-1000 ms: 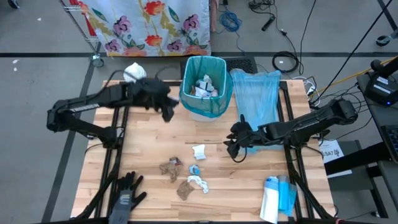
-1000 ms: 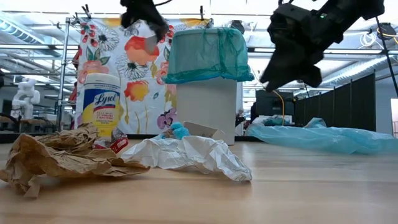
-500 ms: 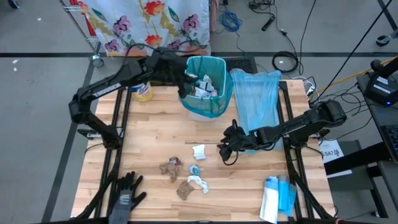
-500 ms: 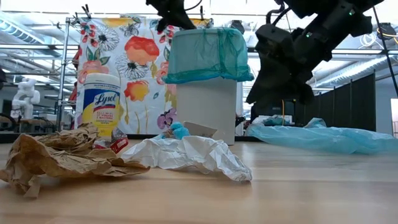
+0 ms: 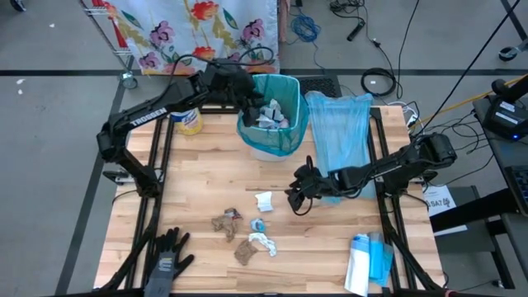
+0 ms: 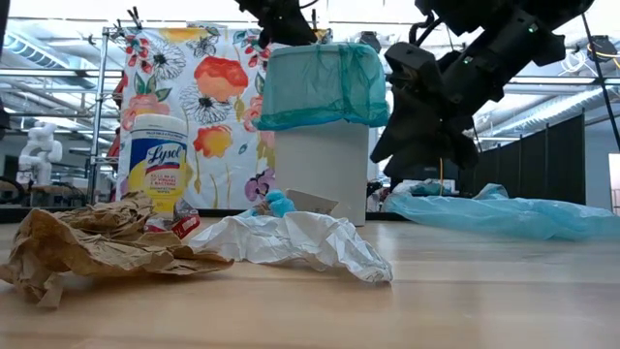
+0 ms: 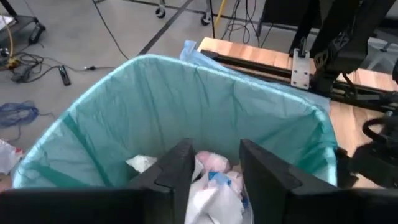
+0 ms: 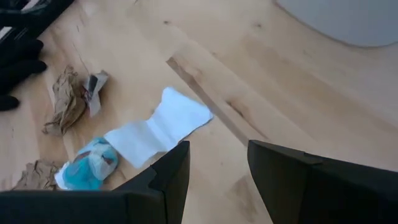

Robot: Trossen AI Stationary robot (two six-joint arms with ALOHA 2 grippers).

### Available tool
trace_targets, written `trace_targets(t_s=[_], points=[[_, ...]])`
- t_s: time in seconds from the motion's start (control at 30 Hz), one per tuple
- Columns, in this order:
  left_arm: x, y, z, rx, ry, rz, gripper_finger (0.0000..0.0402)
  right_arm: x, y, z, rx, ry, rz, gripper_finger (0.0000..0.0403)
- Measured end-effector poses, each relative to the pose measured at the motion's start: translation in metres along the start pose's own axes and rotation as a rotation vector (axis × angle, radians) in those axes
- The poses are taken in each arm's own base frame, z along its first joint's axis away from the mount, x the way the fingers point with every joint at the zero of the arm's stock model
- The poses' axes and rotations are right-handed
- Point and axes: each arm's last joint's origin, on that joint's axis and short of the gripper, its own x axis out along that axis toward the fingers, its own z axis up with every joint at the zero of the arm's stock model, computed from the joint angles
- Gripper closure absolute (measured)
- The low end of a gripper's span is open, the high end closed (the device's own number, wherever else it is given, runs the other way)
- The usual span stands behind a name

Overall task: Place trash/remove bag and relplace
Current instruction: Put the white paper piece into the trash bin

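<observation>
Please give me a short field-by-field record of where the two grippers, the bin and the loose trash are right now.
left gripper: open, over the bin's mouth, above the scraps inside
right gripper: open, empty, above the table near the white tissue
bin: teal-lined, at the table's far edge, already holds scraps
loose trash: brown paper wads, white tissue, a blue scrap on the table's middle
spare bag: light blue, flat beside the bin
other items: black glove, wipes canister

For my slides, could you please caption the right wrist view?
Open right gripper hovering above a flat white scrap on the table, with crumpled brown paper beyond.
</observation>
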Motion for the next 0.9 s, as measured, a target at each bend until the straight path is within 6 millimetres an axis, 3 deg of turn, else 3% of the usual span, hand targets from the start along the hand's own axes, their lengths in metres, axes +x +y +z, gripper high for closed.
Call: trace_targets(t_s=[0.17,0.3,0.57,0.7,0.9], points=[[-0.008,-0.001,-0.009,-0.075,0.099,0.021,0.0247,0.002,-0.003,0.008,0.0,-0.033,0.006,0.025],[-0.027,-0.007,-0.016,-0.087,0.188,0.012,0.0247,0.004,-0.007,0.012,0.011,-0.04,-0.007,0.025],[-0.074,-0.049,-0.026,-0.006,0.189,-0.089,0.0247,0.004,-0.008,0.013,0.018,-0.041,-0.011,0.025],[-0.09,-0.06,-0.051,-0.025,0.204,-0.079,0.0247,0.003,-0.004,0.011,0.01,-0.044,0.01,0.025],[-0.1,-0.068,-0.107,-0.151,0.158,-0.082,0.0247,0.001,0.006,0.011,-0.152,-0.057,0.107,0.025]])
